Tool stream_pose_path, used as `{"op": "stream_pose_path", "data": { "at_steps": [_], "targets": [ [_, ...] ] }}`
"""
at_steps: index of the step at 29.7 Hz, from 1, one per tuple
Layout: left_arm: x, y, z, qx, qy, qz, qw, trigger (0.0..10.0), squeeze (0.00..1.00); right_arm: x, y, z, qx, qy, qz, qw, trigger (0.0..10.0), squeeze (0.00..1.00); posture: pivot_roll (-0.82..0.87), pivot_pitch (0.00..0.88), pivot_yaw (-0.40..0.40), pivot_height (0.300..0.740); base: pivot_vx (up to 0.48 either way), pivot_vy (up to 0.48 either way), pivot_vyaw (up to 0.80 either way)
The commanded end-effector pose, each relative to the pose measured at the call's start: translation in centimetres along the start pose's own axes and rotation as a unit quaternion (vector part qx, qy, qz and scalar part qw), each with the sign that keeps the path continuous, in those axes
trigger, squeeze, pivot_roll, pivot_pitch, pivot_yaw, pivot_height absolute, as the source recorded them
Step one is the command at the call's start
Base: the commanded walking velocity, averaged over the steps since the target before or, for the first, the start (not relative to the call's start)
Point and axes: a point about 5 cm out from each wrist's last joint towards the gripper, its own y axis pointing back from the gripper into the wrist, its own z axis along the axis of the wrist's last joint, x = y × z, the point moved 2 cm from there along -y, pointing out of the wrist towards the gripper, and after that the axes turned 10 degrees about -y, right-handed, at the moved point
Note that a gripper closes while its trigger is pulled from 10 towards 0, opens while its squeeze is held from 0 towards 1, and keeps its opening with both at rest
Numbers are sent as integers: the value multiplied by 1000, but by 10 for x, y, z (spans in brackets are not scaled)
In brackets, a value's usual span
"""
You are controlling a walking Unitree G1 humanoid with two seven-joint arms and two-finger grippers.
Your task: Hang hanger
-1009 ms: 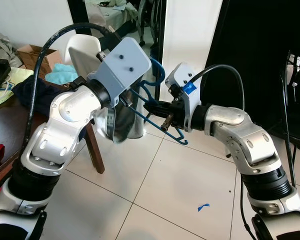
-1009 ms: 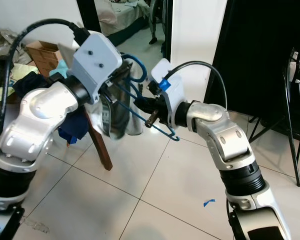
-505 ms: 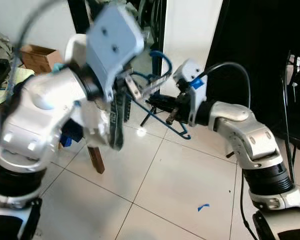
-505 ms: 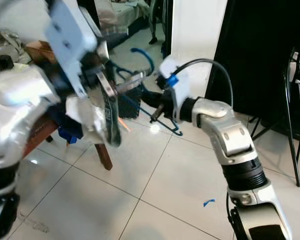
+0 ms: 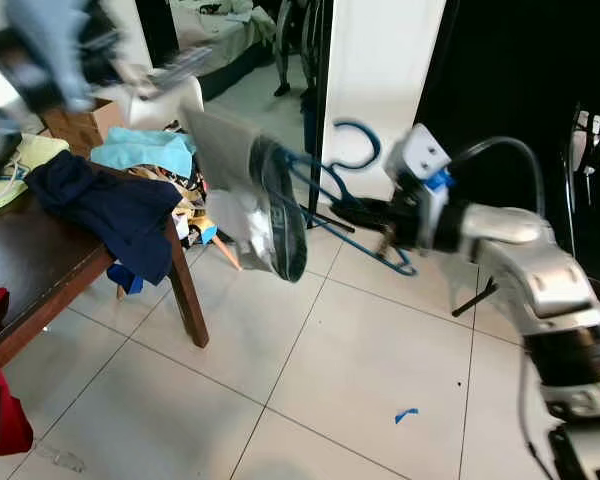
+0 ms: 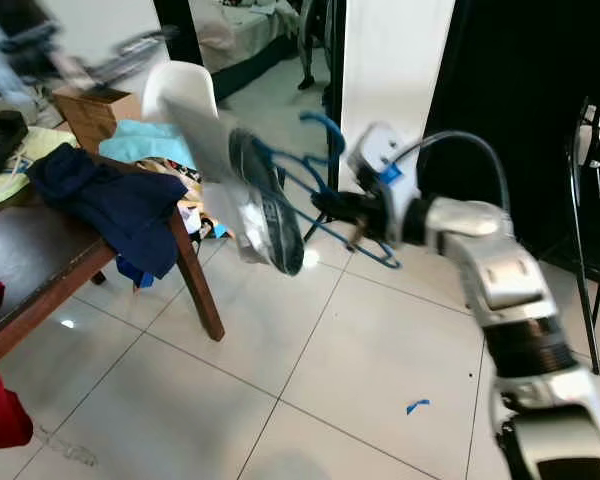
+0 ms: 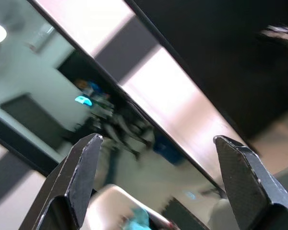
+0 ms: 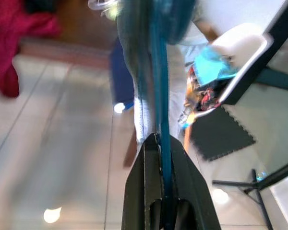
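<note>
- One scrap of blue tape (image 5: 407,413) lies nearest, flat on the pale tiled floor (image 5: 310,400), in front of the right arm.
- Along the robot's left side a dark wooden tabletop (image 5: 40,285) stands on the tiles, with a navy garment (image 5: 115,210) draped over its near corner and a red cloth (image 5: 5,425) at its closest edge.
- Beyond that tabletop sit a turquoise cloth (image 5: 145,150) on a white chair and, behind it, a cardboard box (image 6: 95,110).
- The right end effector (image 5: 375,215) reaches out over the floor at mid-height, its two fingers pressed together on the blue hanger (image 5: 352,190); the right wrist view shows the fingers (image 8: 149,191) pinching the hanger's thin rod between them.
- The hanger hangs in the air over the floor, between the tabletop and the white pillar, its hook curling upward and a grey-white garment (image 5: 260,205) drooping from it, blurred.
- The left end effector (image 7: 158,182) is raised high at the robot's left, a smear in the head views; its wrist view shows both fingers spread wide apart with nothing between them.
- Beyond the hanger stands a white pillar (image 5: 380,70) beside a black panel (image 5: 520,100).
- Farthest back, a doorway opens onto a room with a bed (image 5: 215,30).
</note>
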Motion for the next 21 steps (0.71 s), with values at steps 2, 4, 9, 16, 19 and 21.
{"op": "stream_pose_path", "data": {
  "at_steps": [2, 4, 9, 16, 19, 21],
  "targets": [
    [-22, 5, -11, 6, 13, -98, 995, 10000, 0, 14, 1, 7, 8, 45, 66, 997, 10000, 0, 33, 77, 15, 740, 0, 0, 0],
    [-30, 5, -12, 3, 12, -135, 991, 10000, 0, 16, 2, 10, 8, 57, 83, 995, 10000, 0, 34, 74, 15, 740, 0, 0, 0],
    [-50, 5, -17, 2, 13, -234, 972, 10000, 0, 21, 0, 20, 3, 91, 123, 988, 10000, 0, 33, 68, 13, 740, 0, 0, 0],
    [-78, 8, -18, -16, 44, -330, 943, 10000, 0, 35, -12, 42, -29, 130, 175, 976, 10000, 0, 18, 54, 13, 740, 0, 0, 0],
    [-82, 9, -18, -21, 49, -345, 937, 10000, 0, 37, -13, 46, -33, 136, 182, 973, 10000, 0, 18, 54, 13, 740, 0, 0, 0],
    [-84, 9, -12, -39, 61, -355, 932, 10000, 0, 37, -17, 48, -33, 140, 186, 972, 10000, 0, 13, 50, 12, 740, 0, 0, 0]
  ]
}}
